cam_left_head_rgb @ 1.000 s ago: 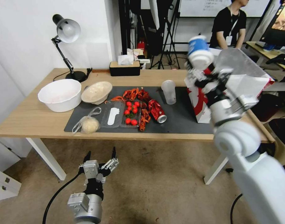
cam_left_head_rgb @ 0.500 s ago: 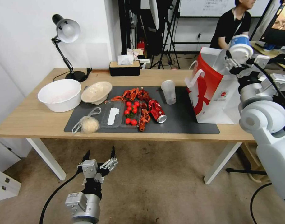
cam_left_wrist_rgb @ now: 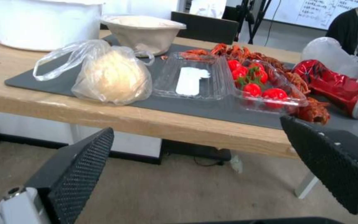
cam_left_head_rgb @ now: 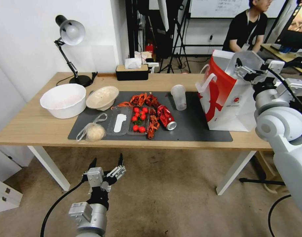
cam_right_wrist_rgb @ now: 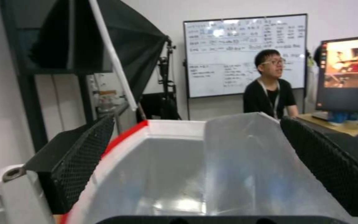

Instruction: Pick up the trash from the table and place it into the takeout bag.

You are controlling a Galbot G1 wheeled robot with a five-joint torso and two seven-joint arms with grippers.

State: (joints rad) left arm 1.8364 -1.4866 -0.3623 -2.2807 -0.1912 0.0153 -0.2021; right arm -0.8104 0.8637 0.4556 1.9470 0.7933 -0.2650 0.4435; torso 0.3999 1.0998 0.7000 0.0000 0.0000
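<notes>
The white and red takeout bag (cam_left_head_rgb: 228,98) stands open at the right end of the table (cam_left_head_rgb: 32,126). My right gripper (cam_left_head_rgb: 248,67) hangs open just over the bag's mouth, nothing between its fingers; the right wrist view looks down into the bag's silver lining (cam_right_wrist_rgb: 195,174). On the dark mat (cam_left_head_rgb: 197,130) lie a crushed red can (cam_left_head_rgb: 166,117), a clear plastic cup (cam_left_head_rgb: 179,96), a beige bowl (cam_left_head_rgb: 102,97) and a plastic bag with a beige lump (cam_left_head_rgb: 93,130). My left gripper (cam_left_head_rgb: 106,159) waits open in front of the table's front edge.
A clear tray of cherry tomatoes (cam_left_head_rgb: 129,121) and red crayfish shells (cam_left_head_rgb: 144,98) sit mid-mat. A large white bowl (cam_left_head_rgb: 63,99), a desk lamp (cam_left_head_rgb: 70,33) and a tissue box (cam_left_head_rgb: 132,72) stand on the left and at the back. A person sits behind the bag.
My right arm swung right with the blue-and-white cup until it was over the bag. The cup has left the gripper, which now stands open above the bag. The left arm stayed put.
</notes>
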